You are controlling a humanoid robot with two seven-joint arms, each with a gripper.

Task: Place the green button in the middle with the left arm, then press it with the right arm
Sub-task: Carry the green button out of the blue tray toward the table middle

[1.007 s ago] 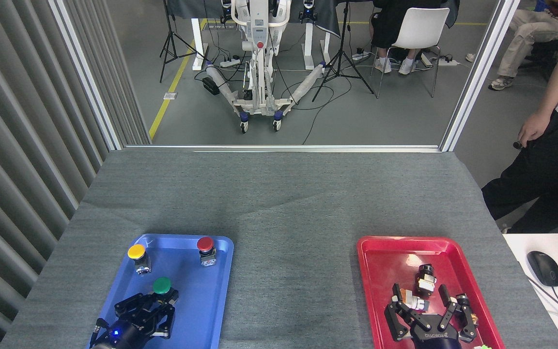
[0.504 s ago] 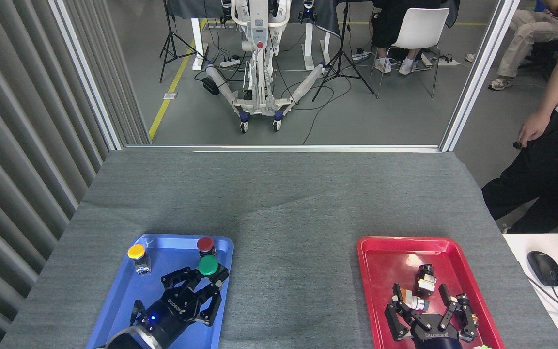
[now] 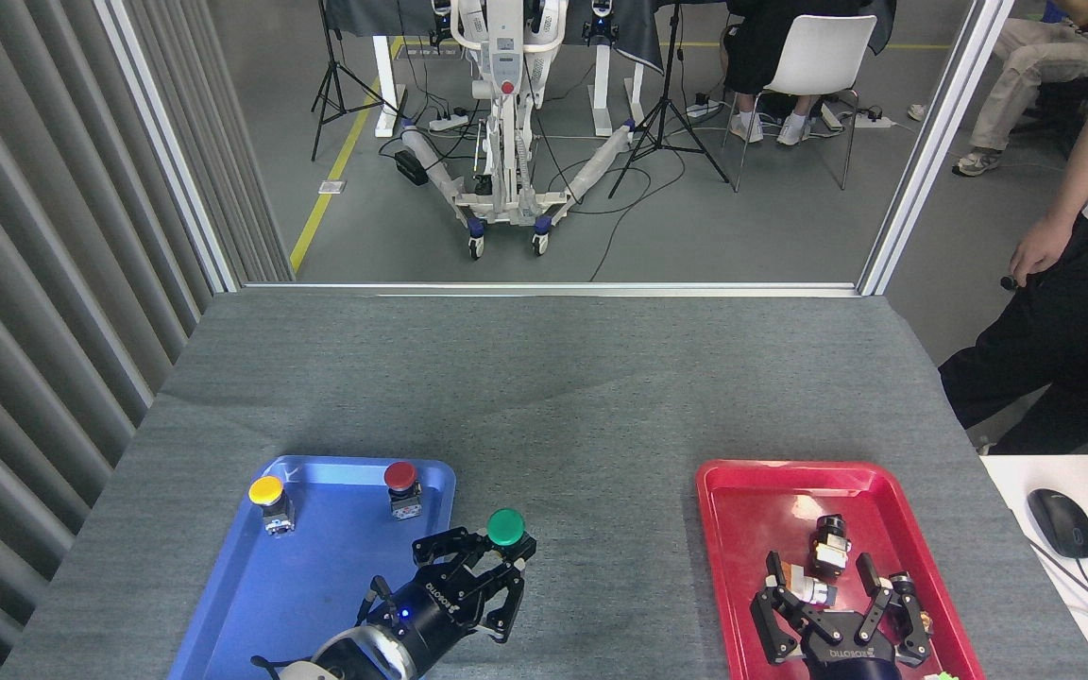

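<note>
- While the left gripper (image 3: 492, 567) clamps the green button (image 3: 506, 527), both sit just right of the blue tray (image 3: 317, 604), over grey cloth (image 3: 582, 425);
- right gripper (image 3: 832, 604), well right of that tray, fingers spread.

From my station I count three push-buttons: one green button (image 3: 506, 526), one yellow button (image 3: 267, 492) and one red button (image 3: 400, 477). Two trays lie on the worktop (image 3: 544, 397): one blue tray (image 3: 251, 595) at 7 o'clock, one red tray (image 3: 752, 510) at 5 o'clock. Two black hands are in view: the left hand (image 3: 480, 567) and the right hand (image 3: 837, 595). The red tray carries several small parts; I cannot count them with confidence. One computer mouse (image 3: 1061, 522) sits at 4 o'clock.
</note>
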